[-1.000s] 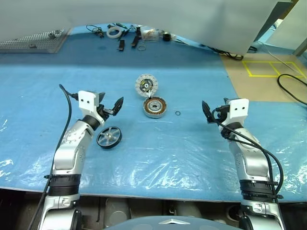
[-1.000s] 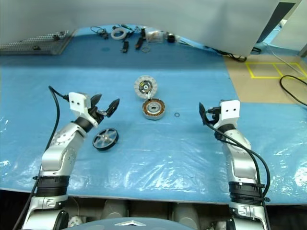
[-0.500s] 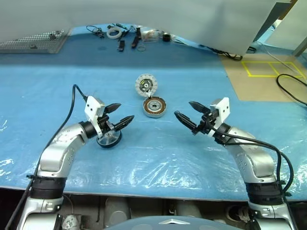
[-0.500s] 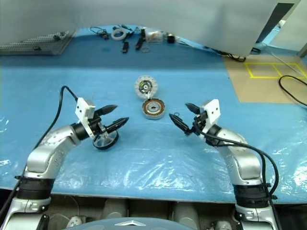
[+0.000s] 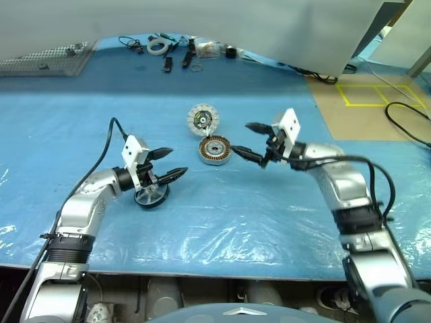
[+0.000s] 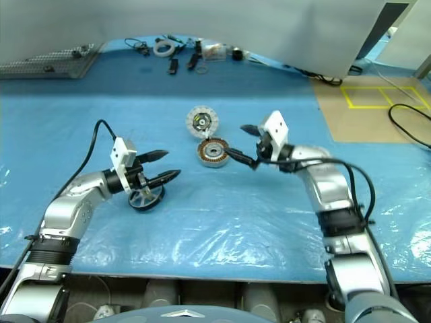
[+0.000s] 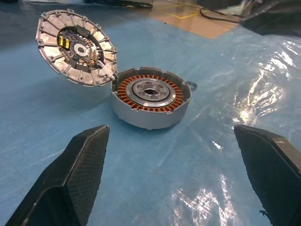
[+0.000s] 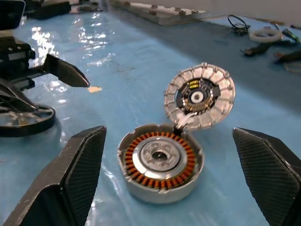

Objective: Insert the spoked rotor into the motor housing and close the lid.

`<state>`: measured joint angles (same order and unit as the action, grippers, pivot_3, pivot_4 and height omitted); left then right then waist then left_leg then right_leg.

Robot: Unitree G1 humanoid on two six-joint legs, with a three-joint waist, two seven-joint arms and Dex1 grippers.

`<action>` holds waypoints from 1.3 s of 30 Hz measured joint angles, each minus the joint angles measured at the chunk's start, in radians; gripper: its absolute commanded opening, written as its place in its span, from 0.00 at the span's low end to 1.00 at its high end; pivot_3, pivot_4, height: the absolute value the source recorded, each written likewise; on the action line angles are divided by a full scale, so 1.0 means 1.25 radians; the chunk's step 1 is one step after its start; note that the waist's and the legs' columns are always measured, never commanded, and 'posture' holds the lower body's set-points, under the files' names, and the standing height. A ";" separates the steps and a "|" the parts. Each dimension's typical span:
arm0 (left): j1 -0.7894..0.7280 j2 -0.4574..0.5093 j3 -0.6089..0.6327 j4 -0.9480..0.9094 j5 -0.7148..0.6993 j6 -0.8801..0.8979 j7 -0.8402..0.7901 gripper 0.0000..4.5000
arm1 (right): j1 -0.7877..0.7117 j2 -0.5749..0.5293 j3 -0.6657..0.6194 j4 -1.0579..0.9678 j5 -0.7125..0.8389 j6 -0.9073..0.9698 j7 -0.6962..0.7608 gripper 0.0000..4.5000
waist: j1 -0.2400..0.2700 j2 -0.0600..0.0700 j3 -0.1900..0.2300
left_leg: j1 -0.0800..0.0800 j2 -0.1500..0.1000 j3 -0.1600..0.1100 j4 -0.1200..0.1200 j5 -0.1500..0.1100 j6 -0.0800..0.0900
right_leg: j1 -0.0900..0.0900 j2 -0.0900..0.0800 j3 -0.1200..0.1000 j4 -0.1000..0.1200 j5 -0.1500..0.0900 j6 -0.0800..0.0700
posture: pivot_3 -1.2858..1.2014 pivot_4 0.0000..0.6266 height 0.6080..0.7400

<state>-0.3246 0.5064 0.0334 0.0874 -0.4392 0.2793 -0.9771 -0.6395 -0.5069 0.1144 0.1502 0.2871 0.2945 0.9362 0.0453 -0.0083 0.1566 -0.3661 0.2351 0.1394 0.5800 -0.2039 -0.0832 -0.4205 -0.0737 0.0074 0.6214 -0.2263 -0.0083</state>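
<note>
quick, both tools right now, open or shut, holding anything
Left tool: open, holding nothing, above the black spoked wheel.
Right tool: open, holding nothing, beside the copper-wound ring.

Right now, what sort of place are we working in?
Probably a workshop or lab bench: a blue plastic sheet covers the table, an opened motor housing sits mid-table, loose tools and a tape roll lie at the far edge, and yellow tape lines mark the bare tabletop at the far right.
</note>
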 measured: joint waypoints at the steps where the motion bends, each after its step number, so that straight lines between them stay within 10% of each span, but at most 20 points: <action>1: -0.004 0.000 0.000 0.008 0.001 -0.001 -0.003 1.00 | -0.044 -0.007 0.027 0.039 -0.020 -0.009 0.043 1.00 | 0.000 0.000 0.000 | 0.000 0.000 0.000 0.000 0.000 0.000 | 0.000 0.000 0.000 0.000 0.000 0.000 | 0.52 0.24 1.00; 10: -0.003 -0.010 0.000 0.020 0.009 -0.021 -0.014 1.00 | -0.237 -0.004 0.152 0.238 -0.124 -0.089 0.252 1.00 | 0.003 0.000 0.000 | -0.003 0.002 0.000 0.001 0.002 0.003 | -0.001 0.000 -0.003 0.001 -0.001 -0.002 | 0.52 0.24 1.00; 39: 0.055 -0.067 -0.015 -0.018 0.024 -0.032 0.027 1.00 | -0.466 0.195 0.319 0.706 -0.455 -0.227 0.258 1.00 | -0.001 0.000 0.000 | -0.004 0.004 0.000 0.001 0.002 0.003 | -0.003 0.000 -0.004 0.003 -0.003 -0.005 | 0.52 0.24 1.00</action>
<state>-0.2560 0.4229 0.0144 0.0651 -0.4087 0.2397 -0.9432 -1.2225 -0.2628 0.5137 1.0328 -0.2821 0.0106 1.2592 0.0447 -0.0083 0.1568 -0.3708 0.2399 0.1398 0.5817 -0.2018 -0.0789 -0.4244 -0.0736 0.0023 0.6251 -0.2300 -0.0151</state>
